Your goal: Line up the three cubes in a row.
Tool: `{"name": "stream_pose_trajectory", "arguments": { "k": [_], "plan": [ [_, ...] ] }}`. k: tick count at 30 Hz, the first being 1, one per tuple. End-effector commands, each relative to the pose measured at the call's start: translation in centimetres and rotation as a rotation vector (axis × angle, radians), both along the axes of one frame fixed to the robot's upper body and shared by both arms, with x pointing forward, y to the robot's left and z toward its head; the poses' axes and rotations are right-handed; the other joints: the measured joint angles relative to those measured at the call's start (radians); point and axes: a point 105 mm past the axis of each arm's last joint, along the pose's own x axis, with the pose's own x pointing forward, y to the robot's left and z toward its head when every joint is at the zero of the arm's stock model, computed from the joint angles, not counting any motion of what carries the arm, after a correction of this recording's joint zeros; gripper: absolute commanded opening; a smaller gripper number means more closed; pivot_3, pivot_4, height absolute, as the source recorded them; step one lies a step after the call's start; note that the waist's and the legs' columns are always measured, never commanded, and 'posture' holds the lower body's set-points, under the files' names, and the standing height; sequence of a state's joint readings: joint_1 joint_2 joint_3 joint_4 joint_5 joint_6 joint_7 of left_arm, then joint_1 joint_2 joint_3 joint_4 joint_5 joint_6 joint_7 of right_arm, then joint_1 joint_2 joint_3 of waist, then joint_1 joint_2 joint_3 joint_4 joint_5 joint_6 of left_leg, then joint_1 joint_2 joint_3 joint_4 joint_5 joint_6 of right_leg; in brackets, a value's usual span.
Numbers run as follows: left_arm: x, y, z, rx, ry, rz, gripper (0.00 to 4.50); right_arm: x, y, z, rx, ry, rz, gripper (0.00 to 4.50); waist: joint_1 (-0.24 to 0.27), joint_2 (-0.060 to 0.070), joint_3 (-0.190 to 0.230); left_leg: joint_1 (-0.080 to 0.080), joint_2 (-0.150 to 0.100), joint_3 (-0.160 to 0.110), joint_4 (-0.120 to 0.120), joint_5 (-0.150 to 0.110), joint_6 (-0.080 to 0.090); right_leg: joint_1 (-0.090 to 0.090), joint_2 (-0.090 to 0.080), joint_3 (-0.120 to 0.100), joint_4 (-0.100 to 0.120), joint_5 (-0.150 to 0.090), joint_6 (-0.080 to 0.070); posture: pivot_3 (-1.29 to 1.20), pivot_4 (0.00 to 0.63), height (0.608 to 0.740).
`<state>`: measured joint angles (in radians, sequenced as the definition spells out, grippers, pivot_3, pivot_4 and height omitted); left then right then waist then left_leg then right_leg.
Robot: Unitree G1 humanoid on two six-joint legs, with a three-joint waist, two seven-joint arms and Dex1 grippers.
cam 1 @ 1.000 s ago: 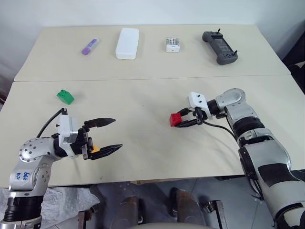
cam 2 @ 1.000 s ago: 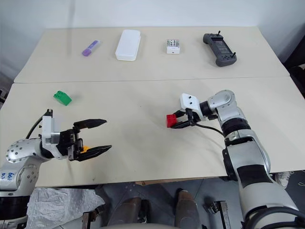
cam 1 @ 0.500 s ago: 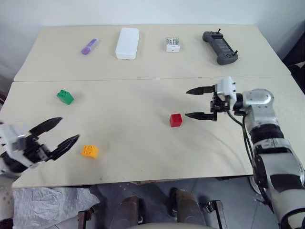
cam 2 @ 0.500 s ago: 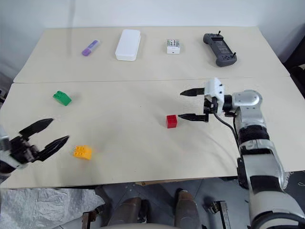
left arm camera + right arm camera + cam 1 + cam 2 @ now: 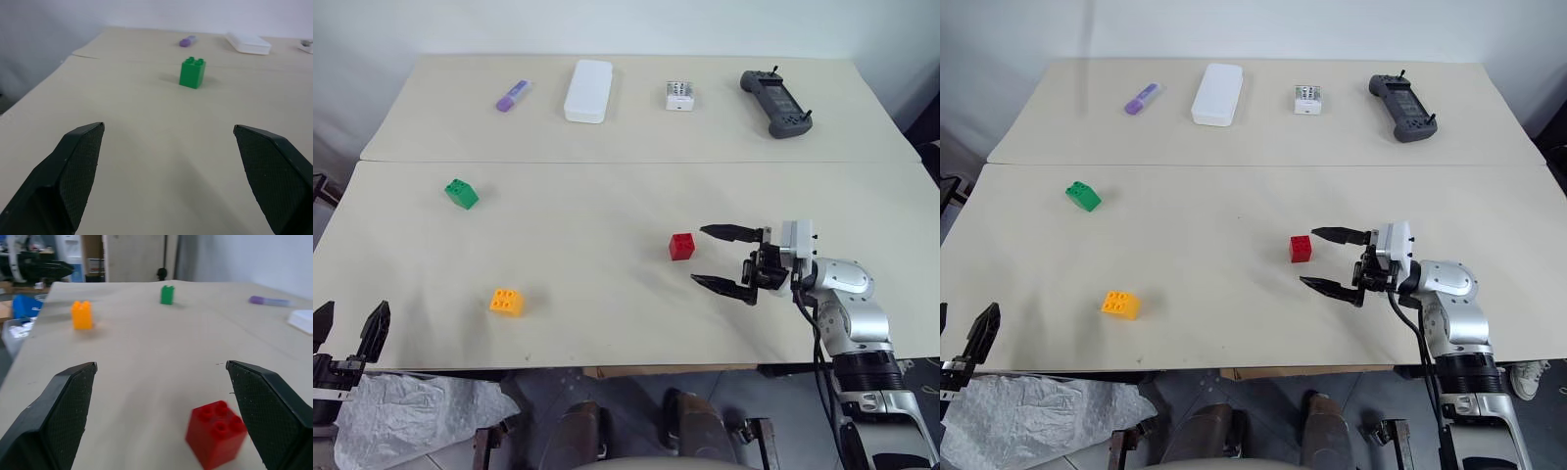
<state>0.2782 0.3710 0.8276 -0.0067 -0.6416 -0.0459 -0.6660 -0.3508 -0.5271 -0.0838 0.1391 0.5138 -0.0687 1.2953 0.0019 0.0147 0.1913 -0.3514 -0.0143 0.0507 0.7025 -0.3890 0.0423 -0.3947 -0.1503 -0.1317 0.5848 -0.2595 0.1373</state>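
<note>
The beige table (image 5: pixel 607 284) carries red cube (image 5: pixel 681 246), green cube (image 5: pixel 461 194), orange cube (image 5: pixel 505 302), marker (image 5: pixel 512 96), white case (image 5: pixel 588 91), controller (image 5: pixel 776 102).

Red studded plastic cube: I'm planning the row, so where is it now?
The red studded plastic cube sits on the near beige table, right of centre, just off the open right gripper.

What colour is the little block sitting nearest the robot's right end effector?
Red. The block has round studs on top and shows best in the right wrist view.

The right gripper (image 5: pixel 725 258) released the red cube (image 5: pixel 681 246) and drew back toward lower right. The left gripper (image 5: pixel 348 332) left the yellow-orange cube (image 5: pixel 505 302), retreating to the lower-left corner.
</note>
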Motion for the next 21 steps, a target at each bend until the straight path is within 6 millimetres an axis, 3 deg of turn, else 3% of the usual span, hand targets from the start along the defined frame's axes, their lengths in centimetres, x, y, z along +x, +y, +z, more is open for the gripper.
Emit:
{"name": "stream_pose_trajectory", "arguments": {
  "k": [1,7,11,16,21],
  "plan": [
    [2.7,-0.8,1.8,0.022,-0.055,-0.022,4.5,-0.8,-0.7,0.8,0.008,-0.044,-0.032,4.44,0.005,0.0,0.0,0.0,0.0,0.0,0.0,0.001,0.001,0.0,0.0,0.0,0.0,0.0,0.0,0.0,0.15,0.74],
    [10.7,-2.3,3.4,0.026,-0.006,-0.144,4.5,-0.8,-0.6,2.1,0.046,-0.036,-0.053,4.44,0.015,0.0,0.0,0.0,-0.001,0.001,0.0,0.003,0.005,0.0,0.001,0.0,0.002,0.0,0.0,0.0,0.15,0.74],
    [15.1,-1.9,3.7,0.048,0.098,-0.188,4.5,-1.0,0.1,2.9,0.061,-0.039,-0.044,4.44,0.011,-0.001,-0.001,0.0,-0.001,0.003,0.0,0.004,0.006,-0.002,0.002,0.0,0.003,0.0,0.0,0.0,0.15,0.74],
    [17.9,-1.1,3.9,0.105,0.185,-0.213,4.5,-1.5,0.2,2.7,0.049,-0.033,-0.058,4.44,-0.006,-0.001,-0.001,0.0,-0.005,0.005,-0.004,0.004,0.007,-0.004,0.002,-0.004,0.002,0.0,0.0,0.0,0.15,0.74],
    [19.3,-1.0,4.3,0.094,0.204,-0.212,4.5,-2.1,-0.2,2.3,0.049,-0.027,-0.099,4.44,-0.005,-0.002,0.0,-0.001,-0.006,0.005,-0.004,0.004,0.007,-0.004,0.002,-0.009,0.001,0.0,0.0,0.0,0.15,0.74]
  ]
}}
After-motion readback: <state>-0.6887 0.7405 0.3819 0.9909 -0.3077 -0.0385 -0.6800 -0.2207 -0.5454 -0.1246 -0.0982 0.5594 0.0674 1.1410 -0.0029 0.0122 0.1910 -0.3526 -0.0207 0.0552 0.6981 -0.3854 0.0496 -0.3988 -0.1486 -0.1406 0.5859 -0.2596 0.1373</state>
